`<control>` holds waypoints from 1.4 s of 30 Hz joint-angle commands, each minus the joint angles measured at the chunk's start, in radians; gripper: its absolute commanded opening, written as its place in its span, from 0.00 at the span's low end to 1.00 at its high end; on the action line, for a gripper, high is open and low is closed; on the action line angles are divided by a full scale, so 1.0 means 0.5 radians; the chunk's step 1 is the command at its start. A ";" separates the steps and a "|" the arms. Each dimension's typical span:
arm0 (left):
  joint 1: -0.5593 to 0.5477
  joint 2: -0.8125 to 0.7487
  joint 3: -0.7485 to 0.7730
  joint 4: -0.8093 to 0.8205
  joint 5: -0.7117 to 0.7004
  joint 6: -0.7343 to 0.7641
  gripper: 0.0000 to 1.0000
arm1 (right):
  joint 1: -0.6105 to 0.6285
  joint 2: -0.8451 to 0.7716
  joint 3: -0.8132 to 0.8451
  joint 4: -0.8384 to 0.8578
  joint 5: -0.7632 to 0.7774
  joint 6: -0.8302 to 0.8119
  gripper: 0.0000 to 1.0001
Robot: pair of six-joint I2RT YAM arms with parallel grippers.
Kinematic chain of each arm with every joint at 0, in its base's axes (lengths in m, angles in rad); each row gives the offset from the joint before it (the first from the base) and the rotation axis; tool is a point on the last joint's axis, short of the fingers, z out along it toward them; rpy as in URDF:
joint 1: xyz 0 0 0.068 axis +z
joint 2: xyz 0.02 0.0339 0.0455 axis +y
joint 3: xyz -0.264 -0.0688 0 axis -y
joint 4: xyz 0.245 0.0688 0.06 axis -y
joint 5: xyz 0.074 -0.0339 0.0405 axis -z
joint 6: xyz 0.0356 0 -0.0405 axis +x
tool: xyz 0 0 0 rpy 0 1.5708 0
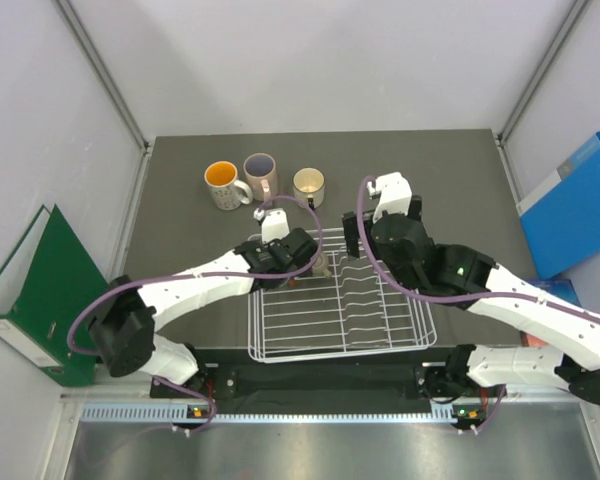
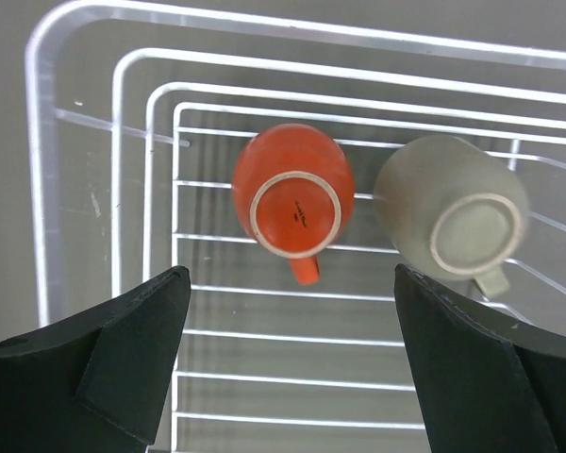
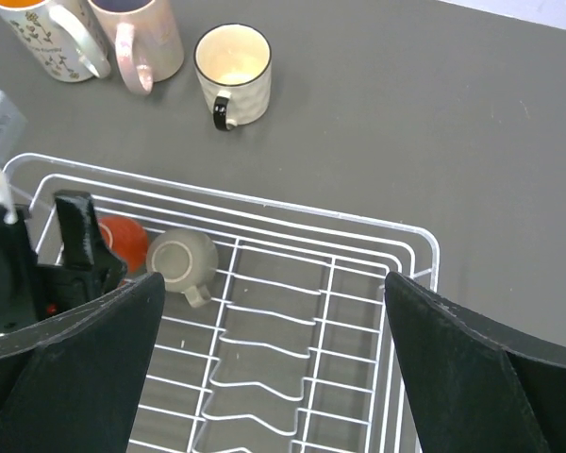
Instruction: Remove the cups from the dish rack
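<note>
The dish rack [image 1: 380, 340] holds an upturned red-orange cup [image 2: 292, 198] beside a tan cup [image 2: 453, 212]; three mugs [image 1: 260, 172] stand on the grey table [image 1: 450, 190] beyond. My left gripper [image 2: 288, 283] and right gripper [image 3: 274, 283] gape empty.

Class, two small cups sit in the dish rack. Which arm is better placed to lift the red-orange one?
Left. The left fingers hang open above the red-orange cup in a corner of the dish rack; the right fingers, also open, hover over the plate slots, farther away.
</note>
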 commanded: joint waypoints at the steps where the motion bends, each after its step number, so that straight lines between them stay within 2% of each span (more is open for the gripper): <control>1: 0.027 0.116 0.046 0.143 -0.041 0.008 0.94 | -0.021 -0.079 -0.039 0.019 -0.038 0.030 1.00; 12: 0.192 0.272 0.037 0.299 -0.041 0.066 0.92 | -0.030 -0.121 -0.104 0.022 -0.109 -0.007 1.00; 18: 0.217 0.315 0.056 0.333 0.011 0.081 0.82 | -0.049 -0.118 -0.140 0.037 -0.140 -0.035 1.00; 28: 0.217 0.358 0.028 0.318 0.094 0.032 0.76 | -0.076 -0.134 -0.192 0.077 -0.164 -0.071 1.00; 30: 0.217 0.361 0.025 0.312 0.088 0.035 0.73 | -0.083 -0.137 -0.202 0.083 -0.170 -0.065 0.99; 31: 0.217 0.361 0.022 0.312 0.091 0.038 0.70 | -0.089 -0.140 -0.208 0.089 -0.173 -0.062 1.00; 32: 0.217 0.358 0.025 0.318 0.091 0.041 0.62 | -0.086 -0.140 -0.208 0.089 -0.176 -0.059 1.00; 38: 0.217 0.358 0.083 0.241 0.082 0.066 0.29 | -0.095 -0.152 -0.211 0.095 -0.170 -0.056 0.99; 39: 0.217 0.346 0.089 0.220 0.082 0.072 0.19 | -0.092 -0.158 -0.208 0.098 -0.167 -0.059 0.99; 42: 0.214 0.270 0.148 0.161 0.072 0.103 0.00 | -0.092 -0.171 -0.190 0.095 -0.146 -0.062 0.99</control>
